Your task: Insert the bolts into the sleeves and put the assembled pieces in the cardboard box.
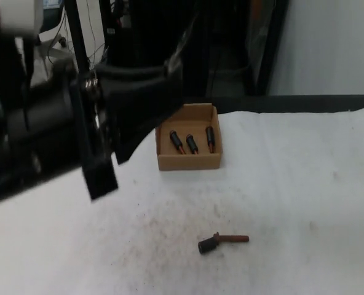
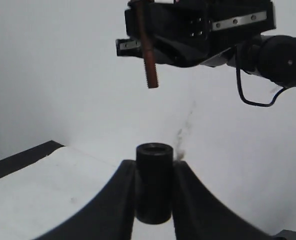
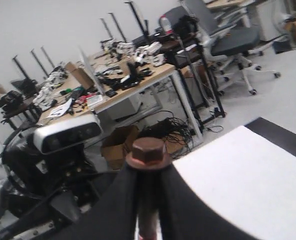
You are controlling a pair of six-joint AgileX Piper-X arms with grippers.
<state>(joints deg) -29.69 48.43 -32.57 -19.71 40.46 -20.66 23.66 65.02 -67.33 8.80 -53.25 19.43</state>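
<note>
A white-covered bench (image 1: pixel 305 184) spans the lower part of the high view. The open cardboard box (image 1: pixel 189 161) sits at upper centre with 3 bolt-and-sleeve pieces (image 1: pixel 192 143) lying inside. The left gripper (image 2: pixel 154 172) is clamped on an upright black sleeve (image 2: pixel 154 197). The right gripper (image 3: pixel 148 172) grasps a copper-coloured bolt (image 2: pixel 149 60) by its head end, the threaded tip near the sleeve's open end but apart from it. At lower centre, 1 more bolt with a sleeve (image 1: pixel 222 241) lies on the bench.
</note>
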